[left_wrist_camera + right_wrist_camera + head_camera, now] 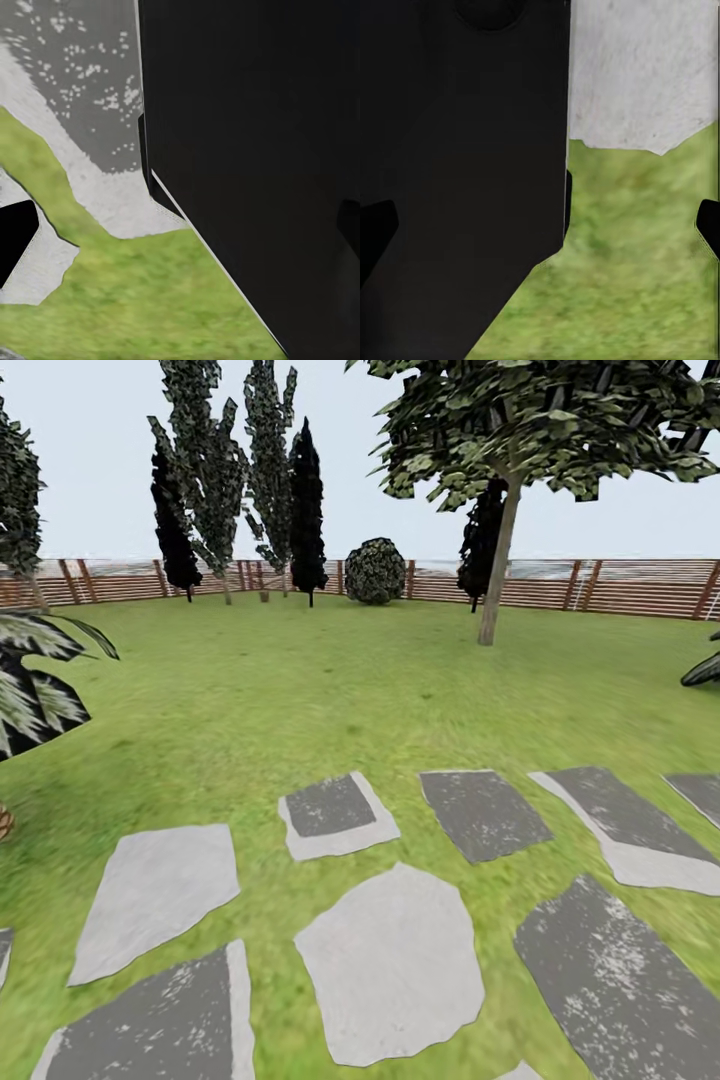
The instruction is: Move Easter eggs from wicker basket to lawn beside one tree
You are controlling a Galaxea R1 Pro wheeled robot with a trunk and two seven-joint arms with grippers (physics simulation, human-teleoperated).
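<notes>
The lawn [300,690] of the garden stretches from the stepping stones to the slatted fence [620,588]. A small tan-brown object [263,596] stands far off at the foot of the tall trees; it is too small to tell whether it is the wicker basket. The Easter eggs are out of view. A pale-trunked tree [498,565] with a wide jagged crown rises right of centre. In the wrist views my left gripper [180,232] and right gripper [540,225] hang over grass and paving beside my dark body. Both have their fingertips wide apart and hold nothing.
Grey and white stepping stones [390,960] cover the near ground. Tall narrow trees [215,480], three all-black ones [307,510] and a round bush [375,570] line the far fence. Spiky plants stand at the left edge [30,690] and the right edge [705,668].
</notes>
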